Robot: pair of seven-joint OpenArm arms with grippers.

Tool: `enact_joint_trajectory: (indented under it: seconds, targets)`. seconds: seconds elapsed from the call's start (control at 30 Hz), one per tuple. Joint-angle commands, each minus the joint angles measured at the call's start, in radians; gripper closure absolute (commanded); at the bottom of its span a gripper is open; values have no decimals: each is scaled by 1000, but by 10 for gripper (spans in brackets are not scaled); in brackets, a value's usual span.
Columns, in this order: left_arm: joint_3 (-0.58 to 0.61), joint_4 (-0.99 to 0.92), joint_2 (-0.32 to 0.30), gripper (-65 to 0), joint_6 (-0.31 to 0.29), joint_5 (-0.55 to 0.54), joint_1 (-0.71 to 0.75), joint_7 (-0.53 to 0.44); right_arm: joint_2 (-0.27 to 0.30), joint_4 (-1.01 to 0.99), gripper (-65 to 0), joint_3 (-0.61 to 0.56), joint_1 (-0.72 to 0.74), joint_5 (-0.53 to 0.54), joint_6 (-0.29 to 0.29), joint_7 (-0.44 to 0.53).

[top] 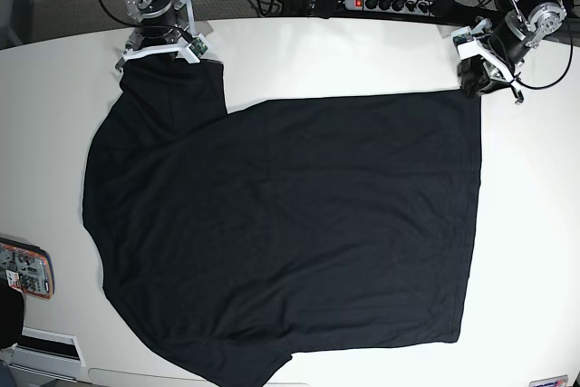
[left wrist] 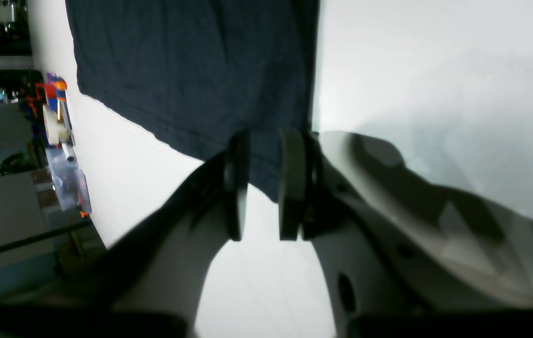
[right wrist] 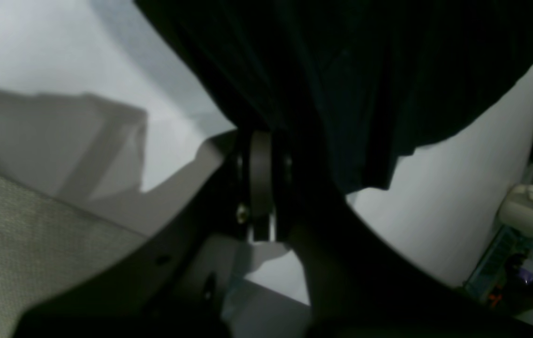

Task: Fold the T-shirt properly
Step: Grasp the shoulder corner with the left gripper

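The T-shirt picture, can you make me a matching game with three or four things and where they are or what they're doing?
Things:
1. T-shirt
2. left gripper
3. right gripper
4. table

Places or states:
a. white, underneath everything
b. shut on a sleeve, at the base view's top left
c. spread out flat and black
d. mostly shut at a corner of the cloth, at the base view's top right

Pairs: 1-c, 2-d, 3-b, 4-a
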Motion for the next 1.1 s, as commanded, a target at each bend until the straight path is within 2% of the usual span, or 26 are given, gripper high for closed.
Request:
enact_joint_trajectory:
  seconds: [0.0, 0.17, 0.3, 0.37, 0.53, 0.63, 0.83, 1.07]
  targets:
    - [-3, 16, -12, -110, 12, -15, 4, 16, 3, 21, 0, 2, -6, -3, -8, 6]
    - [-1, 17, -12, -111, 12, -15, 18, 42, 3, 21, 0, 2, -6, -3, -8, 6]
    - [-1, 17, -7, -190, 12, -24, 42, 43, 3, 21, 0, 2, -6, -3, -8, 6]
    - [-6, 17, 15, -227, 14, -21, 44, 45, 3, 21, 0, 2, -6, -3, -8, 6]
    - [-6, 16, 18, -232, 14, -15, 44, 59, 3, 21, 0, 2, -6, -3, -8, 6]
    - [11, 11, 15, -232, 14, -15, 41, 168, 3, 21, 0, 2, -6, -3, -8, 6]
    - [169, -3, -27, -232, 14, -18, 41, 366, 3, 22, 0, 2, -6, -3, -8, 6]
    - [364, -10, -68, -232, 14, -24, 38, 516, 3, 22, 0, 2, -6, -3, -8, 4]
